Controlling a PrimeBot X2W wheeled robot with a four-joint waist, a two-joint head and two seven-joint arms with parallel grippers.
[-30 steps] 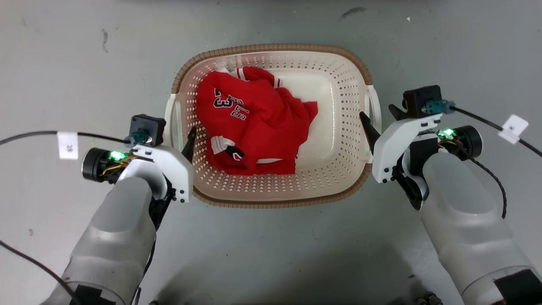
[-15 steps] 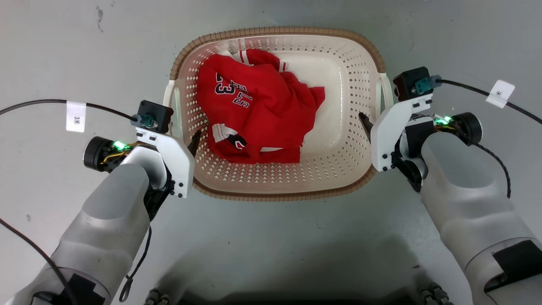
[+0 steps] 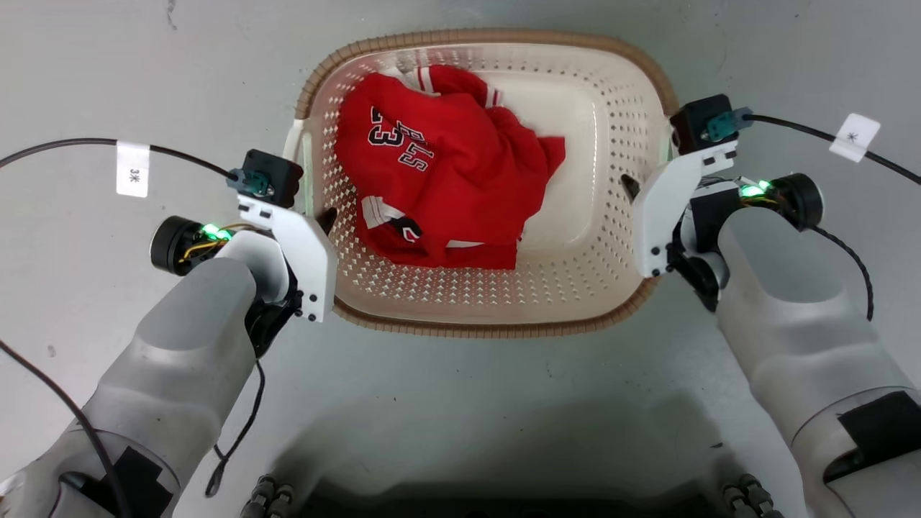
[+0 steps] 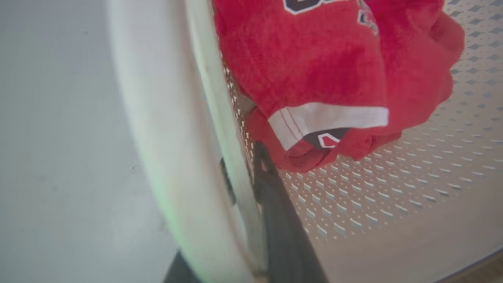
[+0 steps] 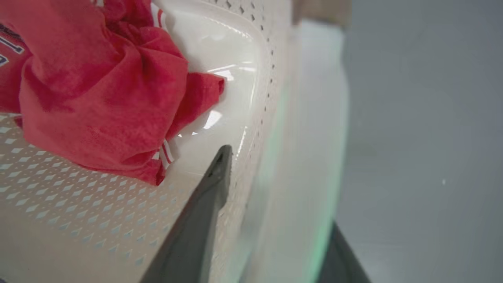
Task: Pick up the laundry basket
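The laundry basket sits straight ahead of the robot, between its two forearms and over the grey floor; whether it rests on that floor or hangs just above it cannot be told. It is a cream-white plastic tub, a rounded rectangle with its long sides running left to right. Small diamond-shaped holes run in rows over its walls and the outer part of its bottom, and a brown woven-look band runs around the top edge. A white handle stands off each short side. Inside, bunched toward the left and far part, lies a crumpled red jersey with white trim and dark lettering. The left gripper straddles the left side. In the left wrist view one dark finger lies flat against the inside of the perforated wall, with the other just across it under the handle, so it looks clamped on the wall. The right gripper straddles the right side in the same way. Its inner finger lies along the inside wall and the outer one beyond the handle, but whether it is squeezing cannot be told.
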